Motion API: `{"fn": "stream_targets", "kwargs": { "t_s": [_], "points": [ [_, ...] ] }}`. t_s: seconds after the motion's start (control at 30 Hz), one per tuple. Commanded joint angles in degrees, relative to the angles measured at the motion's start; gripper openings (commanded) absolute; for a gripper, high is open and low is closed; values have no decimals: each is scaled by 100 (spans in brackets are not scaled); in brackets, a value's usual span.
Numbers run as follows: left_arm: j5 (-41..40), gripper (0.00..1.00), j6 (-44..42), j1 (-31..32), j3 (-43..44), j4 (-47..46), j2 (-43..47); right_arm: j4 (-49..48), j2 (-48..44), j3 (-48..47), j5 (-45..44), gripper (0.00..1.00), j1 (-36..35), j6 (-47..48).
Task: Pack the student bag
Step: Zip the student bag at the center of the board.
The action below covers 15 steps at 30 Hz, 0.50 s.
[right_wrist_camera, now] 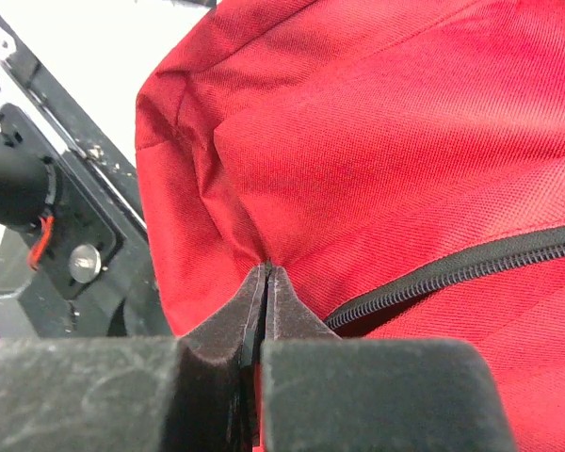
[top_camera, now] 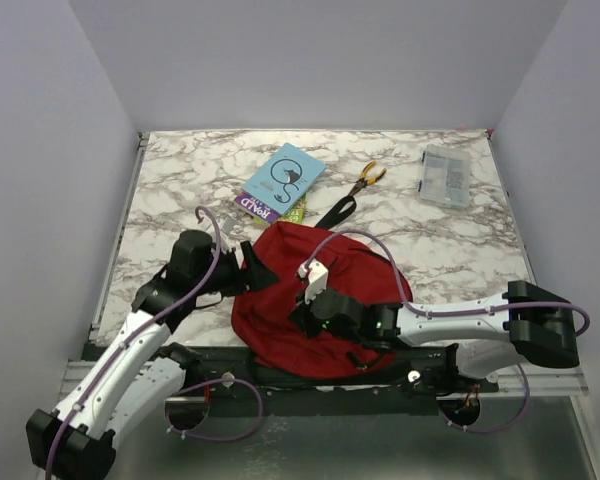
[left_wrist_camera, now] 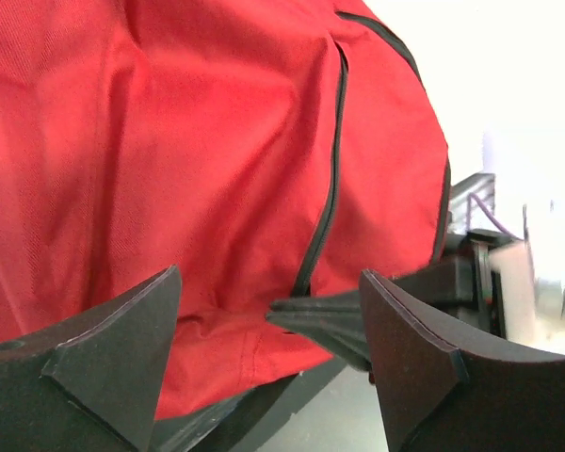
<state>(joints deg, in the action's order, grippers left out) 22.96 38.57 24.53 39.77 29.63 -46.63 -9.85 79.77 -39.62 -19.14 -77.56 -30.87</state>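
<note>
Student bag (top_camera: 325, 290) lies at the near edge of the table (top_camera: 460, 250), between the 2 arms. Right gripper (right_wrist_camera: 266, 275) is closed, pinching a fabric fold beside the zipper (right_wrist_camera: 452, 268). Left gripper (left_wrist_camera: 270, 278) is open beside the bag.

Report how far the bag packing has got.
Done: nothing looks packed. The books, pliers and clear case lie on the table beyond the student bag, whose zipper looks open. In hand: the right gripper is shut, pinching bag fabric beside that zipper; the left gripper stands open at the bag's left side. Left: load the items.
</note>
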Motion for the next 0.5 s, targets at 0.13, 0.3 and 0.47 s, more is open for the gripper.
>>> {"fn": "stream_targets", "kwargs": {
  "t_s": [0.13, 0.3, 0.47],
  "points": [
    [465, 75, 2013, 832, -1790, -1116, 1399, -387, -236, 34, 1084, 1, 724, -1284],
    [-229, 49, 3688, 1880, -2142, -1216, 1332, -279, -353, 3, 1026, 1, 871, -1675],
    [-428, 38, 5571, 2311, -2739, -1504, 1347, -235, -454, 66, 854, 1, 882, -1771]
  ]
}}
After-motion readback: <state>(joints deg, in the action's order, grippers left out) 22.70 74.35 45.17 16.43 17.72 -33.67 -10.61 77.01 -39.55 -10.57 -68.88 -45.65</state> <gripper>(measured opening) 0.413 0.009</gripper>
